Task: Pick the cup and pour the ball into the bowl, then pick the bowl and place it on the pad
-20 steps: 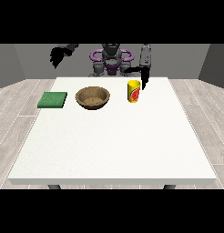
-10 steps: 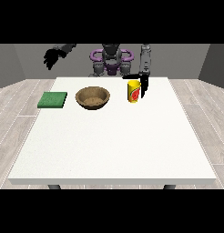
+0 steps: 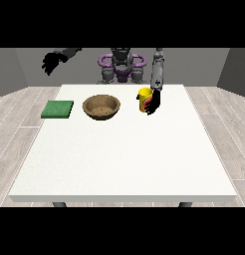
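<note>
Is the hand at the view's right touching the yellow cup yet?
Cannot tell. In the front view the hand overlaps the yellow cup's right side, but from this angle no contact or gap shows plainly.

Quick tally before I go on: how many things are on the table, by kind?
Cup (yellow): 1
Bowl (brown): 1
Pad (green): 1
Total: 3
No ball can be made out from this view.

On my tabletop (image 3: 124, 159) I count one cup (image 3: 143, 99) and one bowl (image 3: 101, 106). There is one green pad (image 3: 58, 109).
</note>
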`<action>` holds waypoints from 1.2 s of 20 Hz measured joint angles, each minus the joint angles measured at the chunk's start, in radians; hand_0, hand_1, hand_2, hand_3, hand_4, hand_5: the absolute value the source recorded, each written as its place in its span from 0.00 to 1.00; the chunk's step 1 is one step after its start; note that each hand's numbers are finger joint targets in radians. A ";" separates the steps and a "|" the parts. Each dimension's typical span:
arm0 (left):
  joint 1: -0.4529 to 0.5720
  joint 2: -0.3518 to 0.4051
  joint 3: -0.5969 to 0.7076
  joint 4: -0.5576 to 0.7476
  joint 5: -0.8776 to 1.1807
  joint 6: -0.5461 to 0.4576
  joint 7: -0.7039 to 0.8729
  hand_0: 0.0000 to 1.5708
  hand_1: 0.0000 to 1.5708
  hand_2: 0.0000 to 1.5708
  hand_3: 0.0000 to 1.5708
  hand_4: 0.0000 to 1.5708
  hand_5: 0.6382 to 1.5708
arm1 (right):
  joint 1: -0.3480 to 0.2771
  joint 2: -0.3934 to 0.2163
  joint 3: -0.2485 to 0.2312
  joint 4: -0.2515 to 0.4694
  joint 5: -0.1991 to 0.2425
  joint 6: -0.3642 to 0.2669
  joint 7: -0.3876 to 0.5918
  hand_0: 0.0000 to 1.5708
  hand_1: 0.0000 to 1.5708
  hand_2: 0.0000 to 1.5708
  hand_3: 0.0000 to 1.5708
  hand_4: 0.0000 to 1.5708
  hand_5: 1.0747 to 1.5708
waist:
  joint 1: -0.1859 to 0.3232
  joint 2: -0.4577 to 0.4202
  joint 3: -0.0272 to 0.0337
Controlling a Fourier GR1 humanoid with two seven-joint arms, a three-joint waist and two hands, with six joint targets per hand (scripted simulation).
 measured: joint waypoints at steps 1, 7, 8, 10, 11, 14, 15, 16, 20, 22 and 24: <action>-0.008 0.007 0.007 0.017 -0.008 0.021 -0.022 0.81 0.81 1.00 1.00 0.85 0.91 | -0.008 -0.010 -0.006 -0.011 -0.012 0.006 0.011 0.00 0.00 0.00 0.05 0.41 0.99 | -0.012 0.010 0.0006; -0.047 0.023 0.034 0.088 -0.041 0.138 -0.075 0.82 0.82 1.00 1.00 0.90 0.83 | -0.019 -0.080 -0.068 -0.021 -0.097 0.059 0.068 0.00 0.00 0.00 0.12 0.40 0.99 | -0.048 0.003 0.0043; -0.055 0.015 0.019 0.091 -0.059 0.164 -0.042 0.81 0.81 1.00 1.00 0.89 0.86 | -0.012 -0.085 -0.074 0.002 -0.100 0.070 0.066 0.00 0.00 0.00 0.17 0.41 0.99 | -0.045 -0.016 0.0034; -0.067 0.000 -0.023 0.088 -0.104 0.204 0.028 0.81 0.81 1.00 1.00 0.90 0.85 | -0.002 -0.098 -0.092 0.055 -0.107 0.084 0.067 0.00 0.00 0.00 0.20 0.41 0.99 | -0.029 -0.066 0.0025; -0.079 -0.006 -0.046 0.084 -0.130 0.227 0.068 0.82 0.82 1.00 1.00 0.90 0.87 | 0.003 -0.098 -0.092 0.077 -0.102 0.084 0.070 0.00 0.00 0.00 0.21 0.41 0.99 | -0.020 -0.091 0.0022; -0.111 -0.010 -0.126 0.084 -0.231 0.300 0.175 0.84 0.84 1.00 1.00 0.89 0.93 | 0.000 -0.116 -0.106 0.135 -0.106 0.090 0.087 0.00 0.00 0.00 0.19 0.41 0.99 | 0.005 -0.158 0.0025; -0.124 -0.013 -0.156 0.087 -0.274 0.334 0.208 0.85 0.85 1.00 1.00 0.90 0.95 | 0.001 -0.119 -0.108 0.152 -0.105 0.093 0.090 0.00 0.00 0.00 0.16 0.40 0.98 | 0.007 -0.175 0.0030; -0.144 -0.006 -0.186 0.094 -0.321 0.367 0.242 0.86 0.86 1.00 1.00 0.90 0.97 | -0.005 -0.120 -0.108 0.164 -0.102 0.089 0.091 0.00 0.00 0.00 0.15 0.41 0.99 | 0.010 -0.184 0.0036; -0.202 0.019 -0.320 0.157 -0.535 0.483 0.391 0.86 0.86 1.00 1.00 0.92 0.97 | -0.008 -0.121 -0.104 0.214 -0.098 0.098 0.094 0.00 0.00 0.00 0.07 0.43 0.98 | 0.010 -0.219 0.0065; -0.242 0.018 -0.380 0.198 -0.636 0.517 0.493 0.86 0.86 1.00 1.00 0.92 0.97 | -0.008 -0.123 -0.104 0.240 -0.097 0.108 0.089 0.00 0.00 0.00 0.06 0.43 0.98 | 0.010 -0.238 0.0065; -0.285 0.007 -0.434 0.231 -0.719 0.513 0.593 0.86 0.86 1.00 1.00 0.92 0.97 | 0.000 -0.128 -0.108 0.272 -0.096 0.121 0.087 0.00 0.00 0.00 0.05 0.44 0.98 | 0.020 -0.266 0.0052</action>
